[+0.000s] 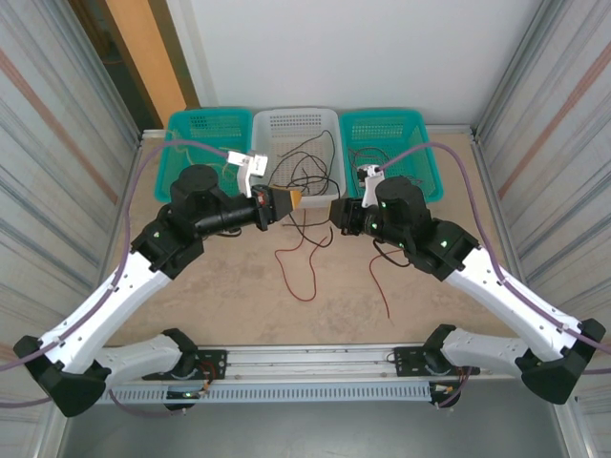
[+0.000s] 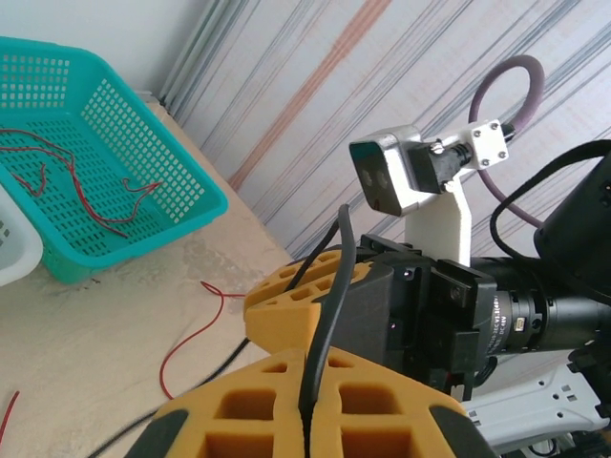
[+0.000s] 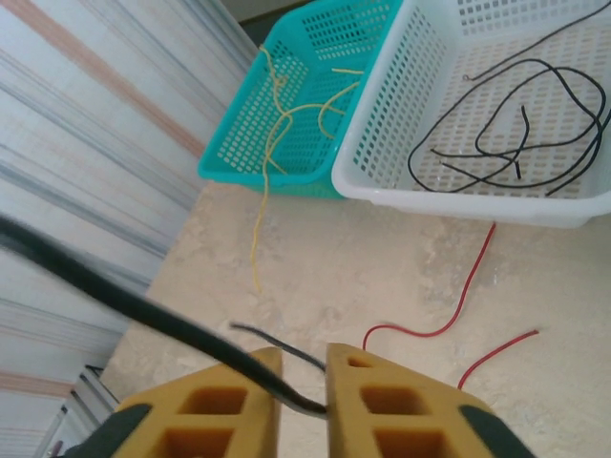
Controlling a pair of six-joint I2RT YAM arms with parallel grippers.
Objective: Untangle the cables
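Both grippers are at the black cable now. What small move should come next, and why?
Probably close the right gripper fully: its fingers stand a little apart with the black cable between them, while the left gripper pinches that cable shut.

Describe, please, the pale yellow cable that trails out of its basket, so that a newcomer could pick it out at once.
Find the teal basket to the left of the white basket at the far edge of the table. Several pale yellow cables lie in it; the trailing cable alone drops over its near rim onto the table, the others lie inside.
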